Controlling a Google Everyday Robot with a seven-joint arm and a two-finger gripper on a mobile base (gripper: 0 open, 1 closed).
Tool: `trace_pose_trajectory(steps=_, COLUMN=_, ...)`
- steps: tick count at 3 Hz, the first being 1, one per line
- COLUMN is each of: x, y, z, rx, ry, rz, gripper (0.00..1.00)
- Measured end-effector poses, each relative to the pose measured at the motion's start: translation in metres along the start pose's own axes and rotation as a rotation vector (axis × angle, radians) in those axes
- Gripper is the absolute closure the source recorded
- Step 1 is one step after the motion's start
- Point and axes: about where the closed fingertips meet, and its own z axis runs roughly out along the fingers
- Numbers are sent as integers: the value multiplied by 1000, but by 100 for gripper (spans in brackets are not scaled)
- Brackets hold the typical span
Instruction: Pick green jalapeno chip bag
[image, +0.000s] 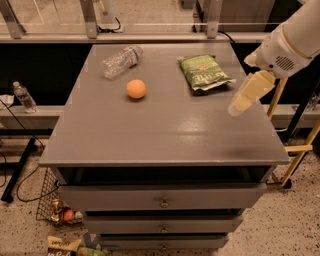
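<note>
In the camera view, the green jalapeno chip bag (204, 73) lay flat near the far right corner of the grey table (165, 135), printed face up. The pincer (240, 104) hung over the table's right edge, just beside the bag on its near right and not touching it. It slanted down from the white arm (292, 42) that entered from the upper right. Whether it was spread or pressed together could not be told. An orange (136, 89) sat left of the bag, apart from it. A clear plastic bottle (122, 60) lay on its side beyond the orange.
</note>
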Motion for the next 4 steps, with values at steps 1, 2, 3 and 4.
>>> trace_pose_trajectory(steps=1, x=-23, y=-51, z=65, rx=21, ry=-107, rz=66, gripper=0)
trace_pose_trajectory(steps=2, x=-23, y=-51, z=65, rx=21, ry=-107, rz=66, gripper=0)
trace_pose_trajectory(steps=3, x=-22, y=-66, z=76, rx=44, ry=-73, rz=86, gripper=0)
trace_pose_trajectory(steps=4, x=-15, y=-89, z=94, rx=63, ry=-48, rz=122, gripper=0)
